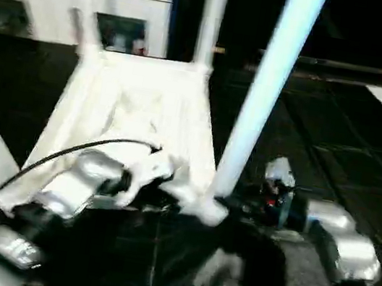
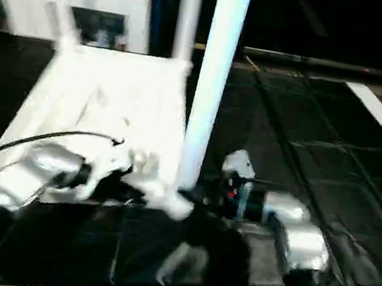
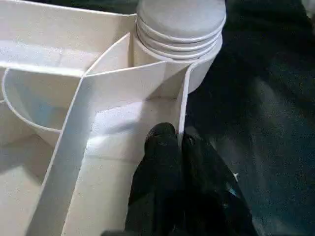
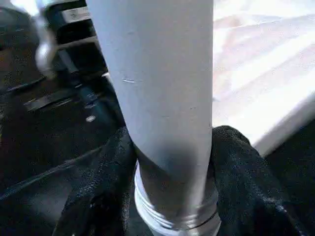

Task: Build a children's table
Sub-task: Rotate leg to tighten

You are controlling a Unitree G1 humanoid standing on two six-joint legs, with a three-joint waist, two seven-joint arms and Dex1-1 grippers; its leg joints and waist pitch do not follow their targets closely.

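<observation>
Right claw [image 4: 170, 196] grips a leg [image 1: 265, 97] at its threaded end, beside the near corner socket [image 3: 179, 44]; left claw [image 3: 172, 147] pinches the upturned tabletop's [image 1: 138, 105] rib. Three legs stand seated; assembly seems nearly done.

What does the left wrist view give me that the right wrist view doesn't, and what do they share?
Left wrist view alone: the left end effector, shut on a thin rib of the tabletop's ribbed underside, right beside the corner socket.

Right wrist view alone: the right end effector, its black fingers on either side of the leg's shaft just above its ringed end, with the black-covered worktable behind.

Shared: the ringed end of that leg and part of the white tabletop.
</observation>
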